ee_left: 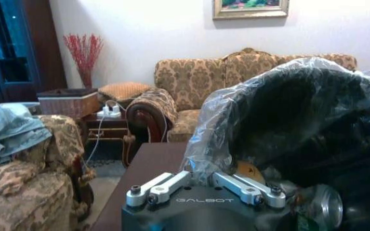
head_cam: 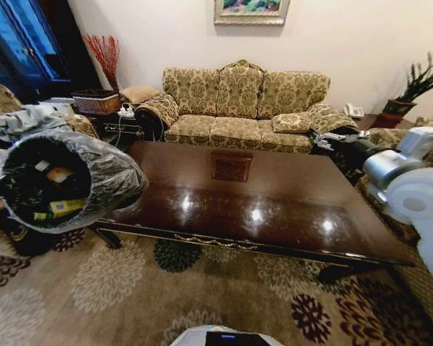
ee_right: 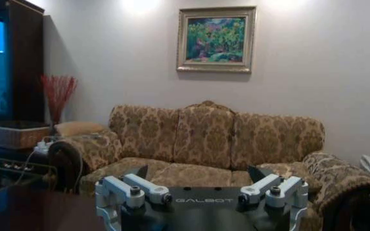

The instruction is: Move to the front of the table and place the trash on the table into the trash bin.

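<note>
The trash bin [head_cam: 94,173], black with a translucent bag, hangs tilted on its side off the table's left end, its mouth toward me. Inside it lie a green-yellow packet [head_cam: 58,209], a tan piece of trash and a white wrapper [head_cam: 42,166]. In the left wrist view my left gripper [ee_left: 201,180] is shut on the bin's bagged rim [ee_left: 300,110], with a can [ee_left: 323,207] showing inside. The table [head_cam: 274,209] has a bare glossy top. My right gripper [head_cam: 328,140] hovers over the table's far right edge, open and holding nothing [ee_right: 198,173].
A patterned sofa [head_cam: 242,108] stands behind the table. An armchair [ee_left: 24,192] and a side table with a wicker basket [head_cam: 95,103] are at the left, a potted plant [head_cam: 418,86] at the far right. Floral carpet [head_cam: 166,303] lies before the table.
</note>
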### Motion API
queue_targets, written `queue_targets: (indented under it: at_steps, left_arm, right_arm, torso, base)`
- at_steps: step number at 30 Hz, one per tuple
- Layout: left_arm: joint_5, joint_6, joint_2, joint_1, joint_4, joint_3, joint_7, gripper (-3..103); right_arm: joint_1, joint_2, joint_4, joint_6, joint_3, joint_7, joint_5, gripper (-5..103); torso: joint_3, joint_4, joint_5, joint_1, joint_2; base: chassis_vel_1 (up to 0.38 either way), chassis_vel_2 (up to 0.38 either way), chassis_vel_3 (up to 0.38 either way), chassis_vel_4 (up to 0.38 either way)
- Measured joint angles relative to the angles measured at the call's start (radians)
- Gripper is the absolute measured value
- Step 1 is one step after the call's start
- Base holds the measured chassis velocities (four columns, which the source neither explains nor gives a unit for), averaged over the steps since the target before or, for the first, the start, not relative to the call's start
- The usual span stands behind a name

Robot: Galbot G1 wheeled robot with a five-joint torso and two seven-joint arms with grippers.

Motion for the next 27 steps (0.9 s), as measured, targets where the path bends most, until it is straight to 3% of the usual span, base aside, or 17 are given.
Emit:
queue_targets:
  at_steps: [12,15,20,22,25,26,27]
  left_arm:
    - [-0.03,-0.001,-0.035,-0.006,-0.021,0.032,-0.023,0]
    - [-0.042,-0.043,-0.104,0.005,-0.058,0.079,0.006,0]
    - [-0.013,-0.025,-0.182,0.013,-0.135,0.123,0.009,0]
    - [0.034,-0.017,-0.216,0.013,-0.158,0.146,0.015,0]
    - [0.252,-0.043,-0.271,0.015,-0.153,0.236,0.081,0]
    - [0.252,-0.043,-0.271,0.015,-0.153,0.236,0.081,0]
    - [0.314,-0.054,-0.282,0.015,-0.134,0.27,0.084,0]
  right_arm:
    - [-0.065,0.036,0.043,0.022,-0.028,0.024,-0.036,100]
    - [-0.144,0.062,0.076,0.044,-0.007,0.005,-0.118,100]
    - [-0.197,0.085,0.117,0.054,0.005,0.002,-0.149,100]
    - [-0.219,0.09,0.128,0.054,0.014,0.002,-0.151,100]
    - [-0.25,0.102,0.132,0.058,0.033,0.001,-0.156,100]
    - [-0.25,0.102,0.132,0.058,0.033,0.001,-0.156,100]
    - [-0.256,0.111,0.129,0.061,0.035,-0.001,-0.161,100]
  torso:
    - [0.0,0.0004,-0.0008,-0.001,0.0]
    - [-0.001,-0.0002,-0.0003,-0.001,0.001]
    - [-0.001,0.0005,-0.0005,-0.001,0.001]
    - [0.0,0.0002,-0.0001,0.0,0.0]
    - [0.0,-0.0003,-0.0007,0.001,0.0]
    - [0.0,-0.0003,-0.0007,0.001,0.0]
    - [0.0,-0.0004,-0.0007,0.0,0.0]
  base:
    - [0.272,-0.282,-0.281,0.283]
    - [0.176,-0.134,-0.194,0.139]
    - [0.046,-0.035,-0.037,0.038]
    - [0.0,0.0,0.0,0.0]
    - [-0.057,0.02,0.05,-0.039]
    - [-0.057,0.007,0.027,-0.056]
    - [0.0,0.0,0.0,0.0]
